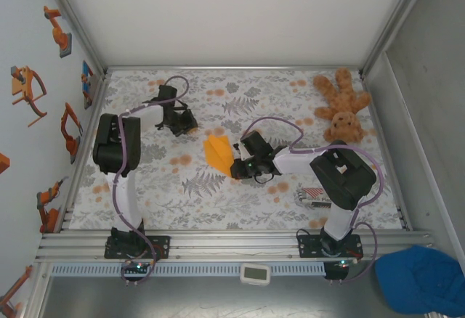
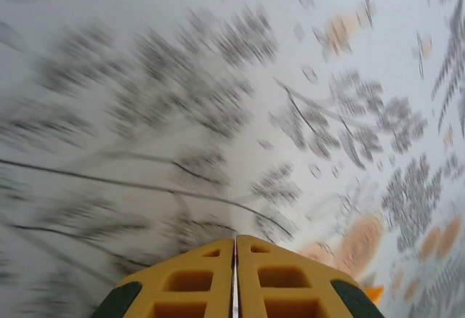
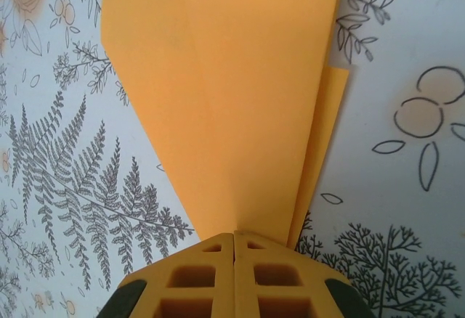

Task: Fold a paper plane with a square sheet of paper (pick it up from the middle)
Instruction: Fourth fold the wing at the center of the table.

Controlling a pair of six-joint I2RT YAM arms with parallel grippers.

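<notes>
One paper plane [image 3: 225, 100], smooth orange, creased, tapering

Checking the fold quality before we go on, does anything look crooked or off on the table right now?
Only the orange paper plane, pinched in the right jaws: an under layer pokes out past one long edge, so the folds look slightly misaligned. Nothing looks spilled or torn.

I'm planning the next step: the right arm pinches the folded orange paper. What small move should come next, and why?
Probably bring the left gripper across to the paper plane to press its next fold. The right gripper is shut on the plane's narrow end, while the left gripper is shut on nothing, apart over the table mat.
</notes>
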